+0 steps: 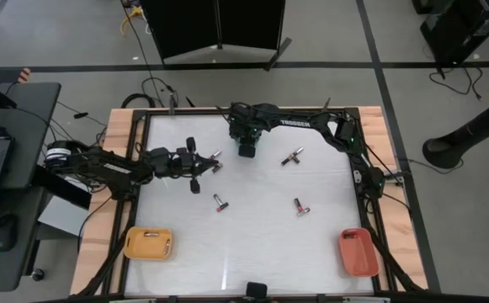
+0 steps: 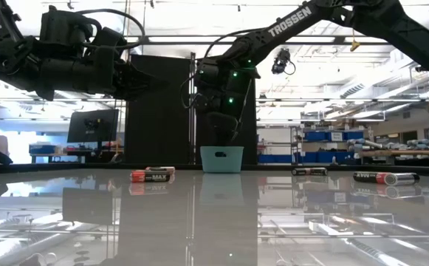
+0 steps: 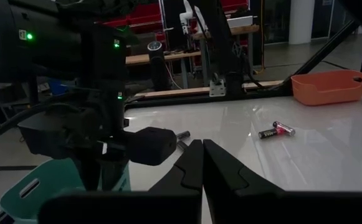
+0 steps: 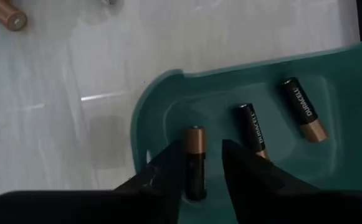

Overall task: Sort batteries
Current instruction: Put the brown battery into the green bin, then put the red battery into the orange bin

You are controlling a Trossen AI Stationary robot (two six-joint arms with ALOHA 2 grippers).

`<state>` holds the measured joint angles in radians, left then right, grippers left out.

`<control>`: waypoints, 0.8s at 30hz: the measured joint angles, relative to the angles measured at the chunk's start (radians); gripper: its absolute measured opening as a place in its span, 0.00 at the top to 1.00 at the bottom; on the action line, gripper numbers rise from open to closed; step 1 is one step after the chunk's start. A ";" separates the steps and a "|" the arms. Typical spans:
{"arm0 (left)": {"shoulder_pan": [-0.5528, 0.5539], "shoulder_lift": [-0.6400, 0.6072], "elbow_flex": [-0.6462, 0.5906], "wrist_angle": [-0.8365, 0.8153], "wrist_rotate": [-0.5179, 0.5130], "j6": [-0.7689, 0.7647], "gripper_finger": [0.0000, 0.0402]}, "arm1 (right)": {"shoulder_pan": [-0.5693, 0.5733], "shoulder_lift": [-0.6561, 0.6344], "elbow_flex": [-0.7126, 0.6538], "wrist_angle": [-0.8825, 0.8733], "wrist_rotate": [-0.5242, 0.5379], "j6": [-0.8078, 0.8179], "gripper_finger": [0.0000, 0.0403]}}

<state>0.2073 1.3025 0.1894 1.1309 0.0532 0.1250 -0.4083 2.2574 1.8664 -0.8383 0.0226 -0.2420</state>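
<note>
A teal tray (image 4: pixel 162 93) (image 2: pixel 221 159) stands near the table's far edge, and two dark copper-ended batteries (image 4: pixel 253 129) (image 4: pixel 304 116) lie in it. My right gripper (image 4: pixel 209 155) (image 1: pixel 246 148) hangs open over this tray, pointing down, with a third battery (image 4: pixel 194 163) between its fingers. My left gripper (image 3: pixel 202 149) (image 1: pixel 214 160) is just left of the tray and above the table. It is shut, and nothing shows between its fingers. Several more batteries (image 1: pixel 292 156) (image 1: pixel 220 203) (image 1: pixel 301 207) lie loose on the table. My right gripper comes from above, and the copper-ended battery (image 4: pixel 194 149) lies along its fingers in the gap, close beside one finger (image 4: pixel 168 171) and apart from the other. Whether that finger touches it, I cannot tell.
A yellow tray (image 1: pixel 149 243) holding batteries sits at the near left corner. An orange-red tray (image 1: pixel 358 252) sits at the near right corner. The two arms are close together at the far middle of the table. The white table top between the loose batteries and the near edge is bare.
</note>
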 joint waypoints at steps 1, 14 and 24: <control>0.000 0.000 0.000 0.000 0.000 0.000 0.97 | 0.000 0.000 0.000 0.000 0.000 0.002 0.69; 0.000 0.000 0.000 0.000 0.000 0.016 0.97 | 0.050 -0.152 0.000 -0.136 0.012 -0.002 0.94; 0.000 0.000 0.000 -0.001 0.000 0.014 0.97 | 0.144 -0.373 -0.236 -0.039 0.045 0.100 0.98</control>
<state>0.2073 1.3025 0.1894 1.1295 0.0536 0.1387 -0.2643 1.8847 1.6301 -0.8777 0.0677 -0.1423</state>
